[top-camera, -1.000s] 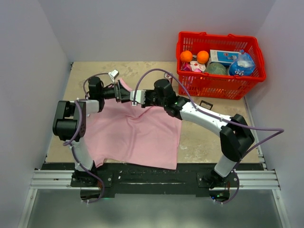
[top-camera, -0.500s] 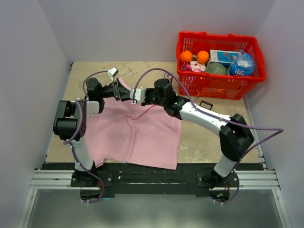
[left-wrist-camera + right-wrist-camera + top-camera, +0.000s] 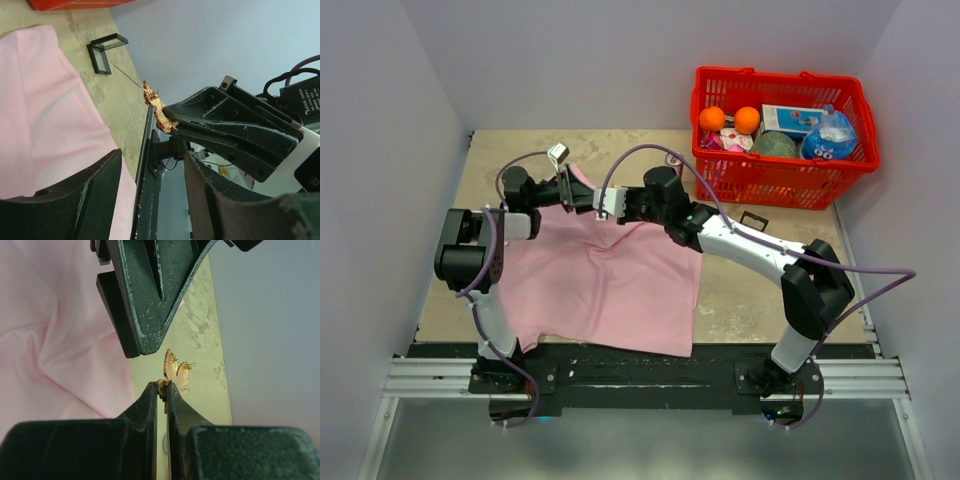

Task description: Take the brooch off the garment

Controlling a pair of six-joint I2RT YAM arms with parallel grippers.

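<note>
The right gripper [image 3: 162, 385] has its two dark fingers pressed together on the lower edge of the brooch [image 3: 175, 372]. The brooch is a small golden, leaf-like piece with ragged edges, and it stands up out of the fingertips. In the left wrist view a thin straight pin [image 3: 125, 75] juts from the brooch's free end into the air.

The brooch is clear of the garment [image 3: 610, 285]. It hangs just past the garment's far edge, over the bare tan table [image 3: 750, 290], and touches no cloth.

The left gripper [image 3: 152, 159] faces the brooch tip to tip, just beside it at that same far edge. Its fingers stand apart, with a plain gap between them and nothing in the gap.

The garment is pink and lies spread on the table below both grippers, with soft folds near its far edge. Its near edge reaches almost to the arm bases.

Just off the garment's right side a small black open frame [image 3: 105, 50] stands on the table. Beyond the garment's far right corner sits a red basket [image 3: 780, 180]. It holds two oranges [image 3: 712, 118], a white-and-blue box [image 3: 790, 120] and a blue bag [image 3: 832, 135]. The print on the box and the bag is too small to read.
</note>
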